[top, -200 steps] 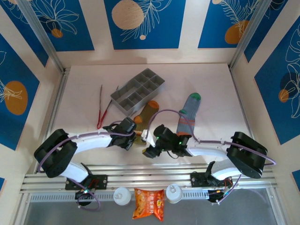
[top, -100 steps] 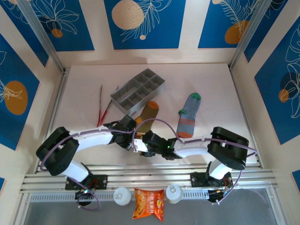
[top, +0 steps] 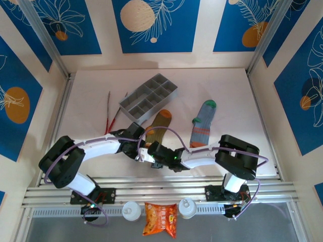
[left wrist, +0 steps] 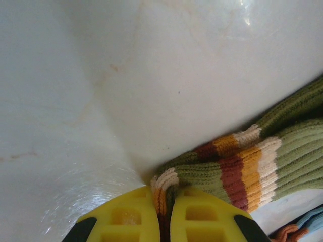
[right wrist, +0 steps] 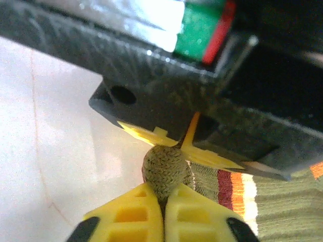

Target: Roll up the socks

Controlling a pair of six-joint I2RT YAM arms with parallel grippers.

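Olive sock [top: 159, 125] lies just on the near side of the grey tray [top: 149, 97], with the striped blue sock [top: 203, 122] off to the tray's right. My left pincer [left wrist: 166, 214] and right pincer [right wrist: 162, 214] both pinch the olive cuff tight. To roll well, I should turn both evenly and keep the edge tucked.

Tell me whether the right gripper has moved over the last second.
Yes. The right gripper has shifted left, away from the grey-blue sock, and is now shut on the cuff end of the olive-brown sock.
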